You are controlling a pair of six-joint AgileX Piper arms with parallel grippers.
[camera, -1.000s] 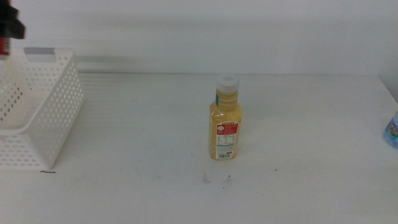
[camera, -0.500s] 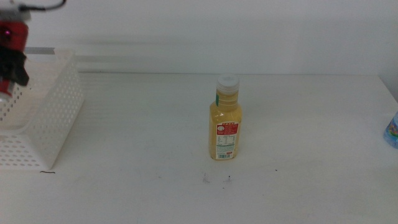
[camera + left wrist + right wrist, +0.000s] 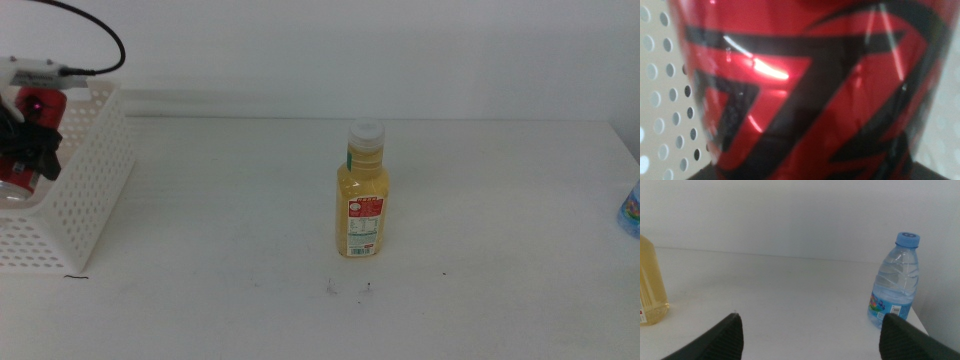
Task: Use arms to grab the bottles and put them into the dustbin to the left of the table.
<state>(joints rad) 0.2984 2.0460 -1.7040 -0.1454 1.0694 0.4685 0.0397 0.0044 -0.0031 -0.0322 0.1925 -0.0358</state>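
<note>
Middle view: at the frame's far left, the left end effector (image 3: 22, 150) gripped the glossy red can (image 3: 28, 140) inside the perforated white dustbin (image 3: 85, 190); the yellow juice bottle (image 3: 362, 195) stood upright at centre on the smooth white table (image 3: 220, 220).
Left wrist view: red-and-black can (image 3: 810, 90) filled the frame, against the holed wall (image 3: 670, 100).
Right wrist view: the right end effector (image 3: 810, 330) was spread wide; the clear water bottle (image 3: 894, 282) stood at right.

water bottle (image 3: 630, 210) cut by edge | soda can (image 3: 810, 90) blurred, cropped

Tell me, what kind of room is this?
Probably a robot test bench, not a home: a bare white table against a blank wall, holding just a yellow juice bottle, a clear water bottle and a white basket, where the left gripper holds a red can.
</note>
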